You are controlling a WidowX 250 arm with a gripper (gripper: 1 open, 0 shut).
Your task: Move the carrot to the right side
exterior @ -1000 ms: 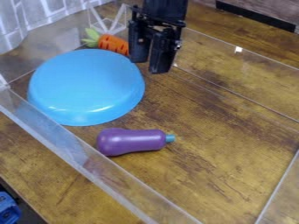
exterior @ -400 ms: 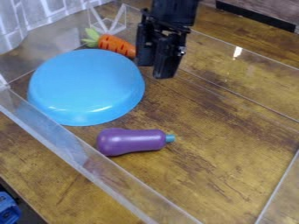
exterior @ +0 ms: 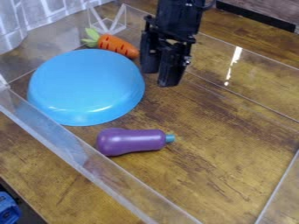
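Lower and a little toward the near side is where my end effector (exterior: 167,66) now sits, shifted from its earlier place up by the carrot's right end; the toys themselves have not moved. Nearest the camera, the purple eggplant toy (exterior: 132,140) lies on its side on the table (exterior: 211,166), by the clear wall (exterior: 100,162), its teal tip pointing right. Beyond it is the blue round plate (exterior: 86,87). My fingers hang just past the plate's right edge, spread apart with a gap between them, and I see nothing held there. Farther back, the carrot (exterior: 114,44) lies behind the plate, its leafy top to the left and its orange end near my left-hand finger. More of its orange body shows than before, since I have moved off it. I can't tell whether we touch. For the task, I judge the carrot has yet to be taken: I likely need to go back over it, close on its body, and carry it right without catching the plate.
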